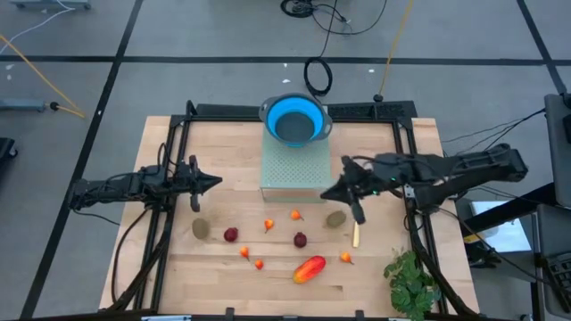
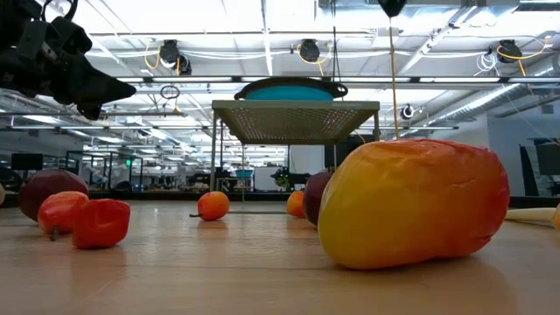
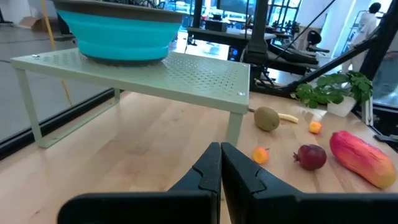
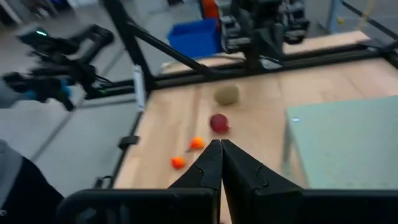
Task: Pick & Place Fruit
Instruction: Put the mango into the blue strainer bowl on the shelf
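Nothing picked yet: my left gripper (image 1: 217, 182) and right gripper (image 1: 326, 193) hover closed, empty; next I open over the mango (image 1: 309, 268) at lower centre.

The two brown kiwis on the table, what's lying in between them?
Between the left kiwi and the right kiwi, the high view shows a dark-red ball, two tiny orange fruits and another dark-red ball.

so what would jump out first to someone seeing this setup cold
Probably the bright blue bowl on the pale green perforated stand at the table's far middle. Next, the fruit scattered on the wood nearer the front, above all the red-orange mango, which fills the low view. The left gripper and right gripper hover shut on either side of the stand, holding nothing.
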Action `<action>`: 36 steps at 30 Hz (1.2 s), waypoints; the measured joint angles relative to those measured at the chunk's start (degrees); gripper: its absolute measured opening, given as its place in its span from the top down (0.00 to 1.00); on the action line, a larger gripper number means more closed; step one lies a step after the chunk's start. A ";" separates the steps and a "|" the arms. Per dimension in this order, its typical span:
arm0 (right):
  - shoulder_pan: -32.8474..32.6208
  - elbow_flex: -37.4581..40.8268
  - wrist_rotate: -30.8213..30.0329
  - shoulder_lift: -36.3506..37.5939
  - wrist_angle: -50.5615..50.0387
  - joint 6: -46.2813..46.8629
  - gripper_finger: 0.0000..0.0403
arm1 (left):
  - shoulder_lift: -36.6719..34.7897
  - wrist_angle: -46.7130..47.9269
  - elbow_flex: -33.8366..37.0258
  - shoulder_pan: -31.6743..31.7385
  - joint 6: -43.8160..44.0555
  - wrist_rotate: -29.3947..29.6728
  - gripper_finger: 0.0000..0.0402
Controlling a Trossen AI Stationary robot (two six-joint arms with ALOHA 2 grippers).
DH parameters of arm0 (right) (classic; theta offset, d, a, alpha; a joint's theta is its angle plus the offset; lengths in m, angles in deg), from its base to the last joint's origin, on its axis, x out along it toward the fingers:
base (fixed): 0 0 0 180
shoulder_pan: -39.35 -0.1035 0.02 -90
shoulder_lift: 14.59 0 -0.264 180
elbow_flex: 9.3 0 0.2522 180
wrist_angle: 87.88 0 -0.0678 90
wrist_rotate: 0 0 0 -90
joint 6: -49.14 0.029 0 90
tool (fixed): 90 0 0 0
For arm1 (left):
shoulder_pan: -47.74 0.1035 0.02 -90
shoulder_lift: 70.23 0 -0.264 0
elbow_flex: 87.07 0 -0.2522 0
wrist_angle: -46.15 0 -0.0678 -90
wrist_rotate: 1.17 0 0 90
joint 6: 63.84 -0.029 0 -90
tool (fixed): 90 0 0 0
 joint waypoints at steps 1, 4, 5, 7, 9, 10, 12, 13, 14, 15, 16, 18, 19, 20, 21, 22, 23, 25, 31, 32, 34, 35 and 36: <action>-0.88 1.97 -0.02 1.49 1.86 0.01 1.00 | 0.00 0.01 0.00 0.00 0.01 0.15 0.98; -3.36 7.10 -0.01 5.20 7.52 -0.04 1.00 | 0.00 0.00 0.00 0.00 0.05 0.23 0.98; -4.17 8.54 0.00 6.22 8.89 -0.14 1.00 | 0.00 0.00 0.00 0.01 0.21 0.24 0.98; -5.57 11.15 0.00 8.01 10.93 -0.21 1.00 | 0.01 0.00 0.00 0.00 0.91 0.24 0.98; -6.69 13.19 -0.02 9.48 12.04 -0.45 1.00 | 0.00 -0.19 0.00 0.01 2.32 0.27 0.98; -7.17 14.20 -0.02 10.22 12.44 -0.47 1.00 | 0.00 -0.26 0.00 0.01 3.13 0.28 0.98; -8.04 15.69 0.00 11.17 13.31 -0.57 1.00 | 0.00 -0.34 0.00 0.01 4.48 0.28 0.98; -8.38 16.44 0.00 11.50 13.52 -0.60 1.00 | 0.00 -0.37 0.00 0.01 5.03 0.29 0.98; -8.65 17.10 0.00 11.87 13.53 -0.60 1.00 | 0.00 -0.39 0.00 0.00 5.25 0.29 0.98; -8.87 17.72 0.01 12.09 13.54 -0.62 1.00 | 0.00 -0.39 0.00 0.01 5.58 0.27 0.98; -8.96 18.32 0.02 12.17 13.67 -0.62 1.00 | 0.00 -0.39 0.00 0.02 5.69 0.29 0.98; -8.97 19.43 0.02 12.16 13.68 -0.42 1.00 | 0.00 -0.39 0.00 0.00 5.87 0.27 0.98; -8.95 19.99 -0.01 12.08 13.69 -0.16 1.00 | 0.00 -0.40 0.00 0.01 5.84 0.29 0.98; -8.95 20.57 -0.01 11.91 13.89 -0.12 1.00 | 0.00 -0.41 0.00 0.02 5.86 0.29 0.98; -8.93 21.29 0.00 11.71 14.64 -0.07 1.00 | 0.00 -0.41 0.00 0.00 5.87 0.29 0.98; -8.83 22.03 0.02 11.56 15.37 -0.13 1.00 | 0.00 -0.41 0.00 0.02 5.87 0.27 0.98; -8.81 22.87 0.10 11.41 16.36 -0.24 1.00 | 0.00 -0.41 0.00 0.01 5.88 0.29 0.98; -8.80 23.74 0.13 11.04 17.52 -0.54 0.99 | 0.00 -0.39 0.00 0.02 6.08 0.27 0.98; -9.67 23.92 0.02 8.56 17.37 -5.02 1.00 | 0.00 -0.39 0.00 0.01 6.22 0.28 0.98; -10.00 23.90 0.04 7.84 17.59 -5.57 1.00 | 0.00 -0.37 0.00 0.00 6.19 0.27 0.98; -10.93 23.56 -0.01 6.10 17.48 -6.44 1.00 | 0.00 -0.36 0.00 0.02 6.17 0.27 0.98; -11.46 23.06 -0.02 5.01 17.41 -6.83 1.00 | 0.00 -0.30 0.00 0.02 6.15 0.27 0.98; -12.00 22.39 0.01 3.93 17.37 -7.31 1.00 | 0.00 -0.15 0.00 0.01 6.13 0.27 0.98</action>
